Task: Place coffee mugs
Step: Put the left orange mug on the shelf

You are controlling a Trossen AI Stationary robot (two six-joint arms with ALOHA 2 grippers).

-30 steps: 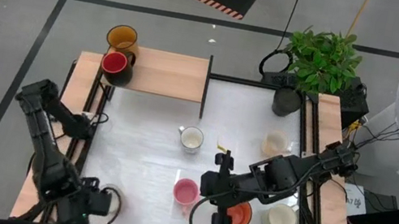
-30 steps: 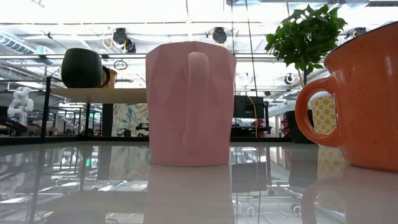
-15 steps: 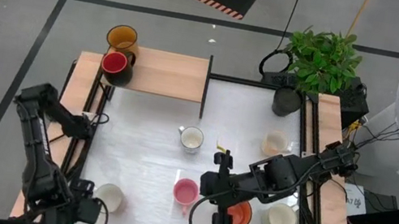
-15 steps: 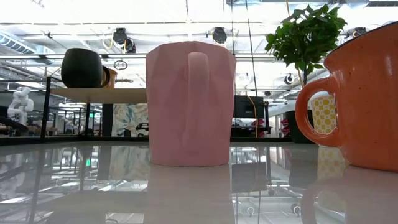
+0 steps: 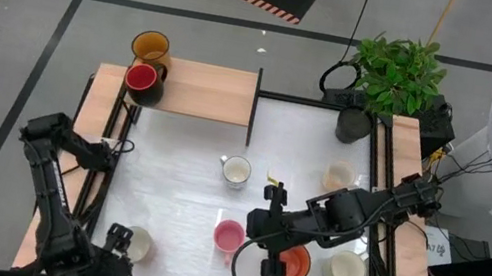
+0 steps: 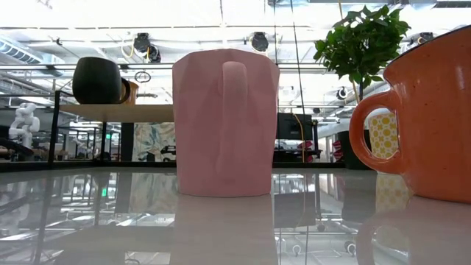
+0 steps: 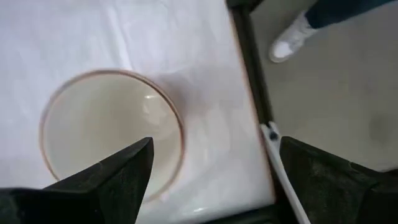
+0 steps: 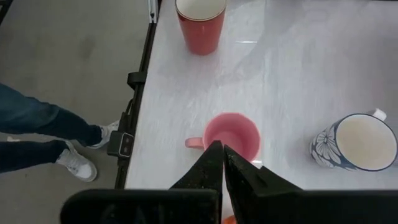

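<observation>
My left gripper (image 7: pixel 208 180) hangs with fingers spread just above a cream mug (image 5: pixel 138 242), which sits upright under my farther finger, mouth up, at the table's near-left corner. My right gripper (image 8: pixel 219 163), fingers pressed together, hovers beside the pink mug (image 5: pixel 229 237), farther off.

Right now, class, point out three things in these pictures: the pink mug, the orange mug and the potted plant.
pink mug (image 6: pixel 225 121), low view, on the handle.
orange mug (image 6: pixel 434 118), low view, on its side wall.
potted plant (image 5: pixel 398 71), high view, on the leaves.
</observation>
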